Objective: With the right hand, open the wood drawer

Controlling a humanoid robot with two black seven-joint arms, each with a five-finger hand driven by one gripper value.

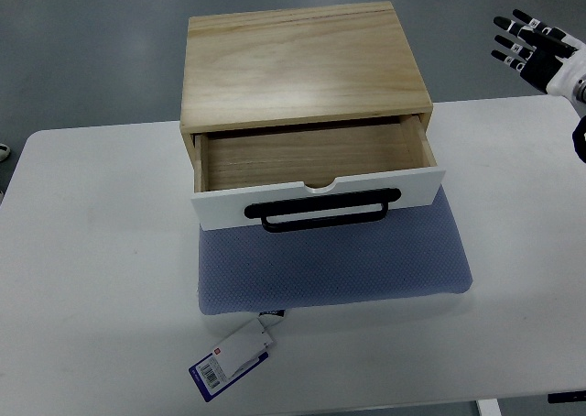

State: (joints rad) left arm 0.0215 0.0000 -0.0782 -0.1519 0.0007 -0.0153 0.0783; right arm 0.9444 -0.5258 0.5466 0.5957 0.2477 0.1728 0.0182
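- Right hand point(531, 42) raised at the upper right edge, fingers spread wide, holding nothing.
- Wood drawer point(311, 164) well apart from the hand, down and to its left, pulled partly out of a pale wooden box point(302, 63).
- White drawer front point(320, 194) with a black handle point(322, 210) on the side farthest from the hand's height.
- Inside of the drawer bare wood.
- Box resting on a blue-grey mat point(334, 265) with a barcode tag point(232, 359), all on a white table point(92, 251) below and left of the hand.
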